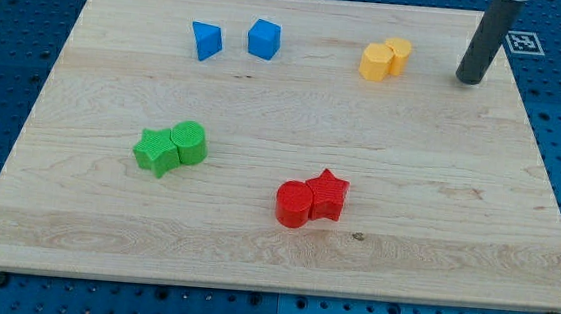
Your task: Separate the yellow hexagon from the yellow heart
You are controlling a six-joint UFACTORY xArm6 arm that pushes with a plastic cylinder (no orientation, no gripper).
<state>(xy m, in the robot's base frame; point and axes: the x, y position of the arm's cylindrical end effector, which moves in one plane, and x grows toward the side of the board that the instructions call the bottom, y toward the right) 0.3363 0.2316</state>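
Note:
The yellow hexagon [375, 62] and the yellow heart [399, 55] sit touching each other near the view's top, right of centre, the heart at the hexagon's upper right. My tip [468, 80] rests on the board to the right of the pair, about a block's width and a half from the heart, touching neither.
Two blue blocks [206, 41] [264, 38] stand apart at the view's top left. A green star [156, 151] and green cylinder [190, 141] touch at the left. A red cylinder [294, 203] and red star [328, 194] touch at bottom centre. The wooden board [454, 241] lies on a blue perforated table.

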